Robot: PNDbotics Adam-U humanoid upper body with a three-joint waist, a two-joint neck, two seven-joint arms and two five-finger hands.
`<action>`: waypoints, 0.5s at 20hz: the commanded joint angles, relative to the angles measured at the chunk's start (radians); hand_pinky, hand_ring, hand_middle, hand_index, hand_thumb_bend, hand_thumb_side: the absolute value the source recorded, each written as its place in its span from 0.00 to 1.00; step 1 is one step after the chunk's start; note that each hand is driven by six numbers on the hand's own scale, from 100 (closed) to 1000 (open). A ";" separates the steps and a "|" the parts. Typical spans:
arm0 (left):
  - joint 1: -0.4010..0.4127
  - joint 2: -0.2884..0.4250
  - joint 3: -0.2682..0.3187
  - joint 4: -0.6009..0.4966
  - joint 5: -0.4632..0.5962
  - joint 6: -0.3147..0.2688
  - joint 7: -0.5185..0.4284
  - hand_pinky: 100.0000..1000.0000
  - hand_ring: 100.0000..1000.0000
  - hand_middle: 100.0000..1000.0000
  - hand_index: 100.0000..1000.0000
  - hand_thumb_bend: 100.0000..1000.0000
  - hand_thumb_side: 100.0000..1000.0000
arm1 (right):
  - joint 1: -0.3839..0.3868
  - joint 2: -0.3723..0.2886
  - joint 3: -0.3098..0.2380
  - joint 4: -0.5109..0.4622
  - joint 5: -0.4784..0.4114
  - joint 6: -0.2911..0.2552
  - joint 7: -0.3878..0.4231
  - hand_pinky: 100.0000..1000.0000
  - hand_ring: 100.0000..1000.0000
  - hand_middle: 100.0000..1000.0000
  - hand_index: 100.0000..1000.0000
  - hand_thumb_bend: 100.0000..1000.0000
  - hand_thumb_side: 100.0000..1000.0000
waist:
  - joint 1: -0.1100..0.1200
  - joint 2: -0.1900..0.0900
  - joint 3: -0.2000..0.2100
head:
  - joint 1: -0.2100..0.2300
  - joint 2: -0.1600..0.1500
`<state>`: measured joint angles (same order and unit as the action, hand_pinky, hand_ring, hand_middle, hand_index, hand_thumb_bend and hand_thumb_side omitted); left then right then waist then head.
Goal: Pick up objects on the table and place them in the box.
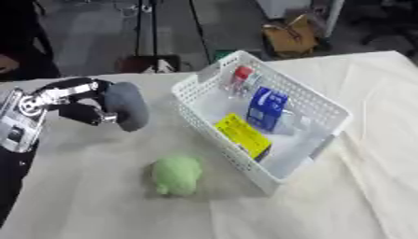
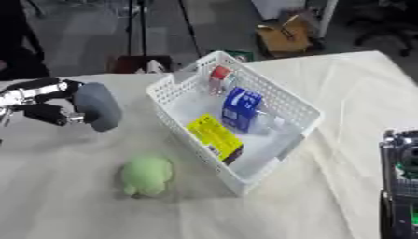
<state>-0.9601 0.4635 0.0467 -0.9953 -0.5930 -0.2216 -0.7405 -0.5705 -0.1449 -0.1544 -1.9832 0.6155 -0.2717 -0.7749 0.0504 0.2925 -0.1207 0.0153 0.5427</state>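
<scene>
My left hand point(image 1: 75, 101) is raised over the left of the table, its fingers and thumb curled round a dark grey rounded object point(image 1: 127, 106). A pale green soft toy point(image 1: 176, 174) lies on the cloth in front of the white basket point(image 1: 188, 95). Inside the basket are a clear bottle with a blue label point(image 1: 266, 108), a yellow flat packet point(image 1: 242, 134) and a small bottle with a red label point(image 1: 242, 74). Of my right arm only a dark block point(image 2: 400, 186) shows at the right edge in the right eye view; the hand itself is out of sight.
A cream cloth point(image 1: 343, 196) covers the table, with folds on the right side. Beyond the far edge lie a brown cardboard box point(image 1: 290, 33) and stand legs on the floor. A person's dark sleeve point(image 1: 20, 46) shows at the top left.
</scene>
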 commanded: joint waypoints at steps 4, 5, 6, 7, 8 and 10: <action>-0.036 0.052 0.012 -0.031 0.027 0.004 0.003 0.79 0.52 0.50 0.40 0.00 0.51 | -0.004 -0.014 -0.003 -0.017 0.011 -0.002 -0.006 0.77 0.69 0.53 0.77 0.00 0.92 | -0.001 -0.035 0.004 | -0.003 -0.005; -0.037 0.054 0.012 -0.032 0.030 0.006 0.002 0.79 0.52 0.50 0.40 0.00 0.51 | -0.004 -0.014 -0.003 -0.017 0.012 -0.002 -0.007 0.77 0.69 0.53 0.77 0.00 0.92 | -0.001 -0.036 0.005 | -0.003 -0.005; -0.037 0.055 0.012 -0.034 0.032 0.007 0.002 0.79 0.52 0.50 0.40 0.00 0.51 | -0.004 -0.014 -0.003 -0.017 0.013 -0.002 -0.008 0.77 0.69 0.53 0.77 0.00 0.92 | -0.001 -0.037 0.005 | -0.003 -0.005; -0.039 0.056 0.013 -0.035 0.035 0.008 0.003 0.79 0.52 0.50 0.40 0.00 0.51 | -0.003 -0.013 -0.002 -0.017 0.013 -0.002 -0.009 0.77 0.69 0.53 0.77 0.00 0.92 | 0.000 -0.038 0.006 | -0.003 -0.004; -0.041 0.058 0.013 -0.036 0.039 0.010 0.003 0.79 0.51 0.49 0.39 0.00 0.51 | -0.003 -0.013 -0.002 -0.017 0.014 -0.003 -0.010 0.77 0.69 0.54 0.77 0.00 0.92 | 0.000 -0.039 0.007 | -0.003 -0.004; -0.046 0.061 0.012 -0.040 0.049 0.013 0.003 0.79 0.51 0.49 0.39 0.00 0.51 | -0.002 -0.012 -0.001 -0.017 0.015 -0.004 -0.011 0.77 0.69 0.54 0.77 0.00 0.92 | 0.001 -0.042 0.008 | -0.002 -0.002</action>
<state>-0.9793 0.4861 0.0472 -1.0135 -0.5555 -0.2122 -0.7394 -0.5629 -0.1449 -0.1539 -1.9832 0.6234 -0.2760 -0.7807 0.0539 0.2770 -0.1141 0.0149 0.5429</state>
